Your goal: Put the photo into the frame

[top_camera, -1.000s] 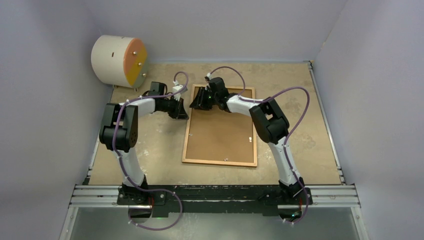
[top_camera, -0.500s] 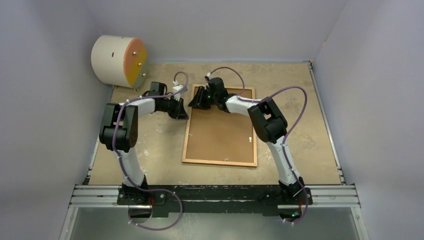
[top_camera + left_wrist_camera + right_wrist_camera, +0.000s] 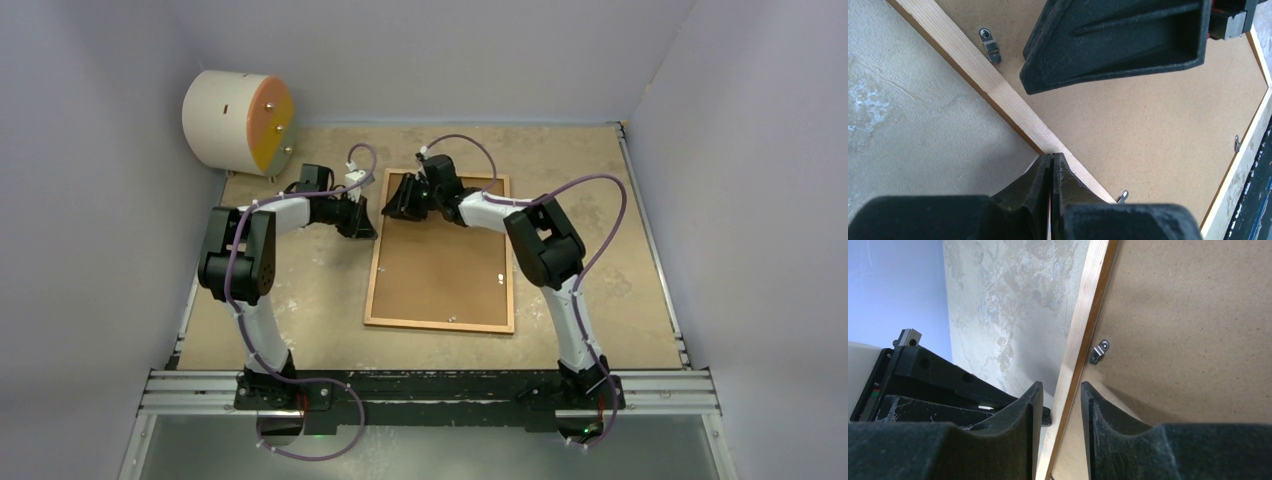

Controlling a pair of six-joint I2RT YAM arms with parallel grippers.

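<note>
Jaws pressed together, the left gripper (image 3: pixel 1051 159) rests at the face-down frame's (image 3: pixel 440 262) left rail; the right gripper's (image 3: pixel 1060 390) jaws, narrowly parted, straddle that rail.

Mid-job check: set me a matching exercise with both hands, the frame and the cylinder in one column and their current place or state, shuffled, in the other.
Things:
1. left hand
2. right hand
3. frame
4. cylinder

States:
A. lies flat, brown back facing up
B. open, one finger on either side of the frame's wooden rail
C. cream and orange, at the far left corner
D. fingers shut together, tips at the rail's outer edge

Pairs: 1-D, 2-B, 3-A, 4-C
</note>
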